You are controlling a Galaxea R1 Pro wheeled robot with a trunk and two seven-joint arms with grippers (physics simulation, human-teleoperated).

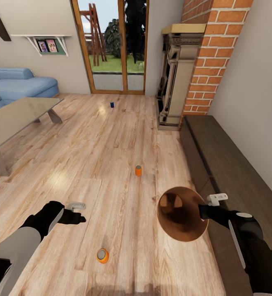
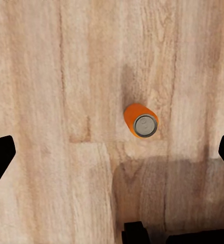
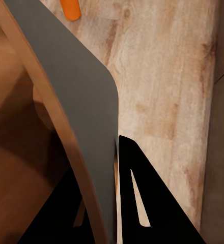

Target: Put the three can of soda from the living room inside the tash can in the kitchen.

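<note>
Three soda cans on the wood floor point(image 1: 111, 135), dark blue can point(image 1: 112, 105) near the glass doors point(image 1: 111, 45), orange can point(image 1: 138, 170) mid-floor, second orange can point(image 1: 103, 255) nearest, left hand point(image 1: 75, 210) released above the floor, right hand point(image 1: 202, 210) grasping the trash can point(image 1: 181, 218) by its rim, left wrist view, orange can point(image 2: 141, 121) on the floor between spread fingers point(image 2: 0, 157), right wrist view, fingers point(image 3: 137, 203) clenched on the grey bin wall point(image 3: 76, 101).

Light wood floor point(image 1: 111, 148) runs the length of the room, and at its far end wood-framed glass doors point(image 1: 111, 45) look out on grass and a wooden climbing frame. On the left a blue sofa point(image 1: 16, 84) sits behind a low grey table point(image 1: 16, 115), with a white wall shelf point(image 1: 47, 43) holding pictures above. On the right, a brick-sided fireplace point(image 1: 181, 78) with a pale mantel stands at the far end of a long dark low cabinet point(image 1: 222, 164) along the wall.
</note>
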